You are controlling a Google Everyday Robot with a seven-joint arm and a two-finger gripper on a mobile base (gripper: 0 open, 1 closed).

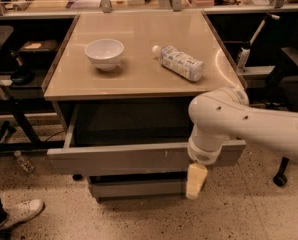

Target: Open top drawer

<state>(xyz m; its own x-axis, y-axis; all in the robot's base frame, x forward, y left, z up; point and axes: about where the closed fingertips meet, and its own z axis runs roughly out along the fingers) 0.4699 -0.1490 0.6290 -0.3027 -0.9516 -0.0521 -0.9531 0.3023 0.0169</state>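
The top drawer (124, 158) is the wide grey one under the tan tabletop. It stands pulled well out toward me, its flat front hanging past the two narrower drawers below, and its dark inside shows. My white arm comes in from the right and bends down at the drawer front's right end. My gripper (196, 181) hangs there, a pale yellowish tip just below the lower edge of the drawer front, in front of the lower drawer (136, 188).
A white bowl (104, 53) and a plastic bottle (179, 62) lying on its side sit on the tabletop (139, 44). A person's shoe (19, 213) is at the lower left. An office chair base (280, 178) stands at right. Dark shelving flanks the cabinet.
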